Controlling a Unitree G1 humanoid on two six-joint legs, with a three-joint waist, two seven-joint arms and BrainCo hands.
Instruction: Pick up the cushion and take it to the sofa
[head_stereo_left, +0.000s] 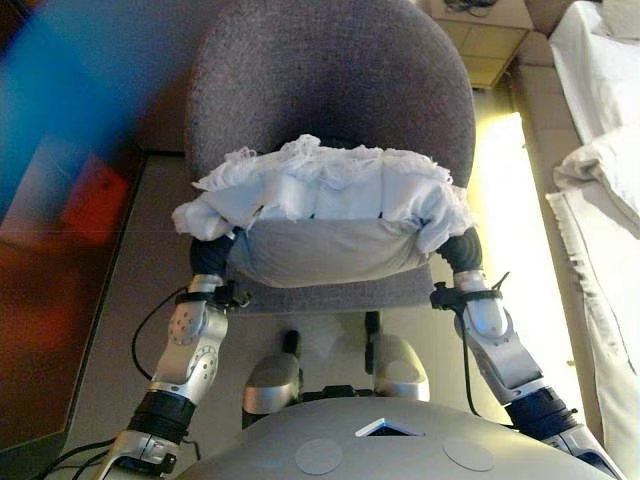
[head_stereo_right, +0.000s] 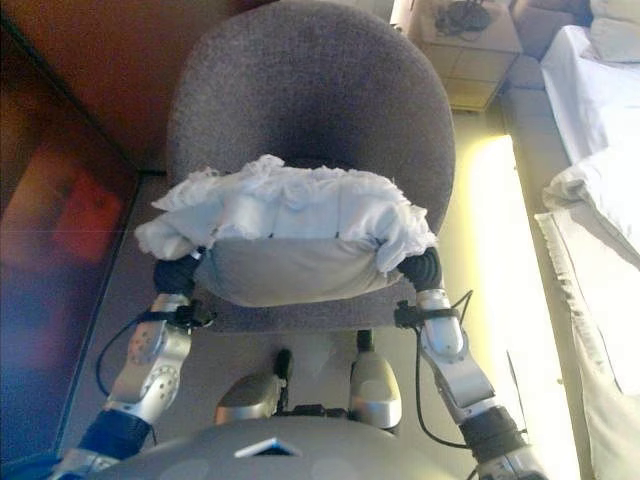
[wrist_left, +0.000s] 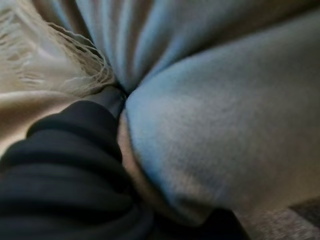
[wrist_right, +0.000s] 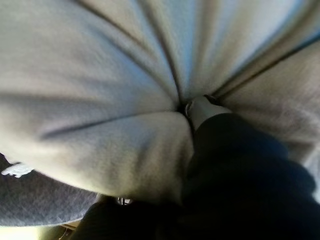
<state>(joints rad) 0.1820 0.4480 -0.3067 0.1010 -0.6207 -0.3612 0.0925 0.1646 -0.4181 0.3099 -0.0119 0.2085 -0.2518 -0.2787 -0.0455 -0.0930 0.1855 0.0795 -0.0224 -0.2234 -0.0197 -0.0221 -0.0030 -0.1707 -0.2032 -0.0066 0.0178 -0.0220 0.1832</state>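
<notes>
Cushion held between both hands above the chair

The grey cushion (head_stereo_left: 320, 250) with white frilled edging sits over the grey chair (head_stereo_left: 330, 80), pressed between left hand (wrist_left: 75, 165) and right hand (wrist_right: 240, 165); both hands' fingers are buried in fabric, grip unclear

A cushion (head_stereo_left: 320, 235) is seen lying across the front of the seat of a grey upholstered chair (head_stereo_left: 330, 80), its long side set parallel to the seat's front edge. Its body is made of plain grey-beige cloth, soft and plump, and deep folds are pressed into the cloth at both ends. The side turned toward the chair's backrest is topped with a band of white frilled lace (head_stereo_left: 320, 185), which is bunched and ruffled and spills past both ends of the cushion. The cushion is slightly bowed, its middle bulging toward the seat's front edge. Whether it rests on the seat or is raised just above it cannot be told.
</notes>
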